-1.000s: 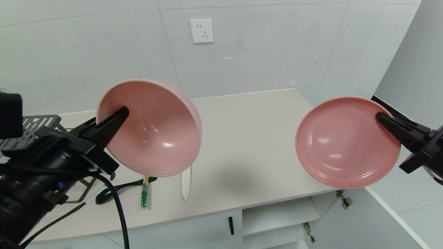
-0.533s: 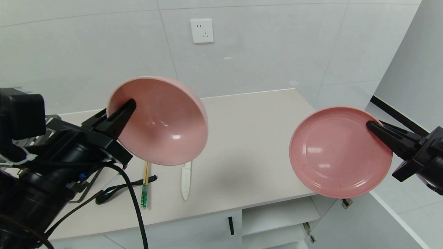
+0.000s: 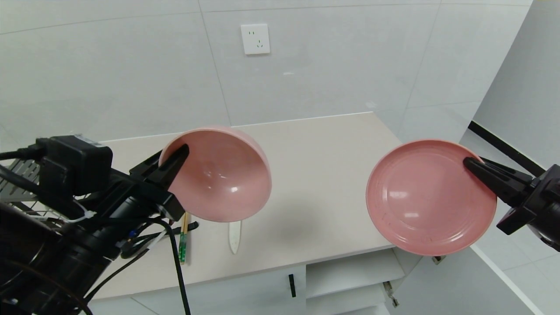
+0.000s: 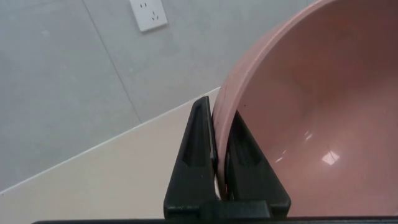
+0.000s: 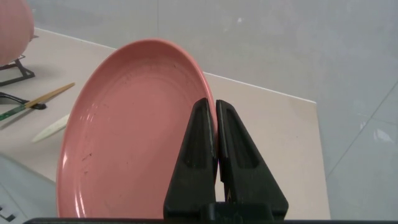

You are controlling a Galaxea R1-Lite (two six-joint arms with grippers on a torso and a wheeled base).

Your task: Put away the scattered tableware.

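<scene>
Countertop [image 3: 323, 175], gripped bowl [image 3: 227, 183], gripped plate [image 3: 420, 201], chopsticks [image 3: 182, 245]

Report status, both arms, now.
Left gripper shut on pink bowl rim, above counter. Right gripper shut on pink plate rim. Chopsticks and white utensil lie on counter below bowl.

The glossy pink bowl [image 3: 223, 183] hangs over the left half of the counter [image 3: 315, 175], tipped on its side, its rim pinched in the left gripper [image 3: 183, 149]. The round pink plate [image 3: 424, 197] stands nearly upright in the air by the counter's near right corner, its rim clamped in the right gripper [image 3: 467, 162]. Below the bowl, green-ended wooden chopsticks [image 3: 183, 239] and a slim white utensil [image 3: 235, 236] lie flat, slightly apart.
</scene>
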